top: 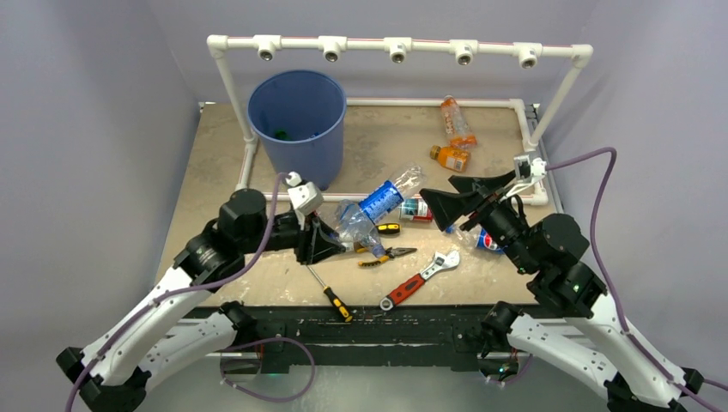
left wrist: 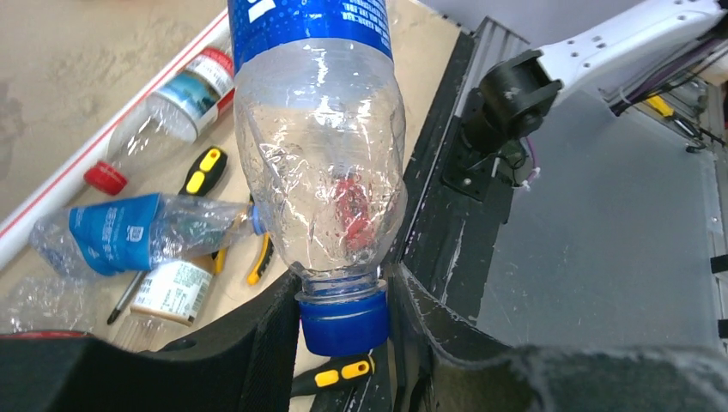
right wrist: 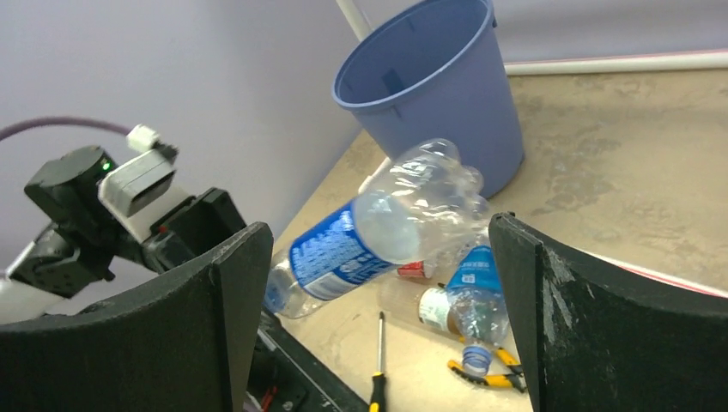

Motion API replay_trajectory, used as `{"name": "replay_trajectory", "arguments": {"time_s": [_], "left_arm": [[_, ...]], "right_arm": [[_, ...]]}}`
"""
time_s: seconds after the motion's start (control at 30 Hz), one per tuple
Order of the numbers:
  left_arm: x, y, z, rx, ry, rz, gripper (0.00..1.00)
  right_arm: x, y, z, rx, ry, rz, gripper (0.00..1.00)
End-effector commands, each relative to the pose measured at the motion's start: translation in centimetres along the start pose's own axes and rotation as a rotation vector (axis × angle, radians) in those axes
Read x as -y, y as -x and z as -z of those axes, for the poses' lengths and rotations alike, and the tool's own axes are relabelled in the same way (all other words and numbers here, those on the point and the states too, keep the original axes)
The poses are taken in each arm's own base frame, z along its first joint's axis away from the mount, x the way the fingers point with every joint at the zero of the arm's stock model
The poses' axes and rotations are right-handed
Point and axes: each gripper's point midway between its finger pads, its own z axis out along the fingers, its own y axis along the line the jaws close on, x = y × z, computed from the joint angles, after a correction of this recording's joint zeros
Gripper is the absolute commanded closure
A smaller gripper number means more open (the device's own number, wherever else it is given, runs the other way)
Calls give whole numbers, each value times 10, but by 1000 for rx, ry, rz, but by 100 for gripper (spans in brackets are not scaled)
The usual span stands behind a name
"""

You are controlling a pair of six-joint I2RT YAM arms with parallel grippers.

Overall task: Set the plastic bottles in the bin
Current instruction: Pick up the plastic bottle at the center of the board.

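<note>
In the left gripper (left wrist: 343, 302), a crumpled clear bottle (left wrist: 319, 172), blue-capped.

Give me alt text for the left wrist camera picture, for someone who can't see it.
The left gripper is shut on the blue cap of a clear, blue-labelled bottle. Behind it, on the tan table, lie other bottles and yellow-handled pliers.
</note>
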Motion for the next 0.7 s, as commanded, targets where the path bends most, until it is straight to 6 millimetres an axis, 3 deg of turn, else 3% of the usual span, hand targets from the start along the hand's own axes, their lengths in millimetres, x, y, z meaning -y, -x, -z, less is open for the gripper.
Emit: {"name": "replay_trajectory", "arguments": {"time_s": [0.0, 0.17, 0.33, 0.47, 0.67], "left_arm": [[23, 18, 13, 125, -104, -140, 100], [25, 10, 17, 113, -126, -243, 100], [22, 5, 18, 108, -124, -317, 100], [23, 6, 20, 180, -129, -401, 100], [23, 16, 22, 253, -116, -469, 100]], "right_arm": [[-14, 5, -5, -4, 33, -92, 1], [-46, 6, -12, -82, 151, -150, 1], [-62, 6, -11, -147, 205, -173, 1], [-59, 0, -5, -196, 177, -179, 1], [-40, 16, 14, -154, 72, -163, 1]]}}
